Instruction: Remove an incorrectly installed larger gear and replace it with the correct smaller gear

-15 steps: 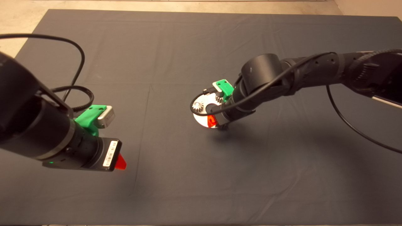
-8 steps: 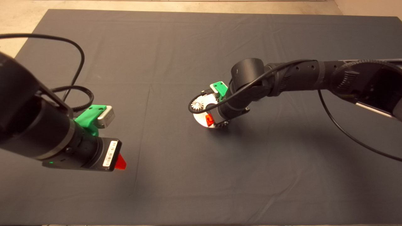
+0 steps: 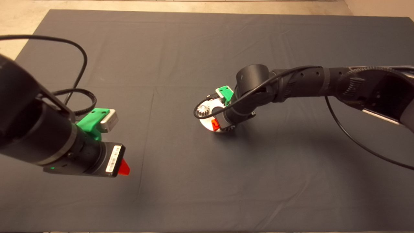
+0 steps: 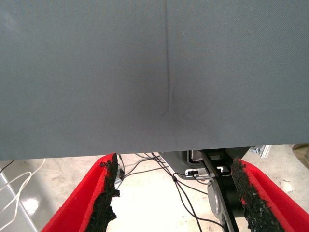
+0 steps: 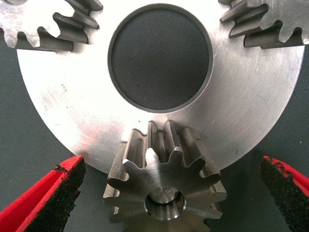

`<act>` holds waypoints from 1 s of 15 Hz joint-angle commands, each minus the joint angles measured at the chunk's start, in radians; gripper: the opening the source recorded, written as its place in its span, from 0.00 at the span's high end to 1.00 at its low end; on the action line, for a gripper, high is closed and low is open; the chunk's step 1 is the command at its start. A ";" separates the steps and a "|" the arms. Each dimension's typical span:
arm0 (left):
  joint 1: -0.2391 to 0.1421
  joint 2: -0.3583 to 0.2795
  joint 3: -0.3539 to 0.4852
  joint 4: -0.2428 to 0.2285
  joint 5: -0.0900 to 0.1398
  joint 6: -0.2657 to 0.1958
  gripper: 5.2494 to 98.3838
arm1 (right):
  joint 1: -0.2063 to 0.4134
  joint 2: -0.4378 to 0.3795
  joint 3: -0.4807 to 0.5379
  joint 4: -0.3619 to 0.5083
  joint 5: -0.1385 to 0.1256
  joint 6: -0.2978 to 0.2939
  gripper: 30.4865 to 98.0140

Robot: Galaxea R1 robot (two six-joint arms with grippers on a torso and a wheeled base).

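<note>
Right pincer (image 5: pixel 166 193) has shifted slightly left over the round plate (image 5: pixel 251 111). Its fingers are spread apart around the smaller gear (image 5: pixel 164 186). Left pincer (image 4: pixel 176 193) idle, spread too.

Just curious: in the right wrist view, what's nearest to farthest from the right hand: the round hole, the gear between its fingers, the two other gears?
1. Smaller gear, inside the open right hand.
2. Round hole, mid-plate, beyond it.
3. Two other gears, far side; too close to rank.

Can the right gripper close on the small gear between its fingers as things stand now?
Probably yes. The right gripper is open, and the gear sits on a pin on the plate with one finger on each side. Nothing lies between the pads and the teeth.
</note>
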State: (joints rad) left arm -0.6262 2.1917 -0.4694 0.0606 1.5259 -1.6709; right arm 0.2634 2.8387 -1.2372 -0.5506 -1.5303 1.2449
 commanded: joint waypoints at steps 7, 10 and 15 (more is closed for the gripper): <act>-0.007 0.001 0.006 0.010 0.132 -0.004 0.42 | 0.007 0.018 -0.010 -0.043 -0.128 -0.007 0.10; -0.007 0.000 0.009 0.010 0.132 -0.004 0.42 | 0.005 0.018 -0.010 -0.044 -0.128 -0.007 0.23; -0.009 0.000 0.011 0.010 0.132 -0.004 0.42 | 0.005 0.018 -0.007 -0.045 -0.128 -0.007 0.38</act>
State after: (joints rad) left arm -0.6262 2.1917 -0.4694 0.0611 1.5260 -1.6706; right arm 0.2519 2.8489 -1.2455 -0.5590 -1.5302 1.2417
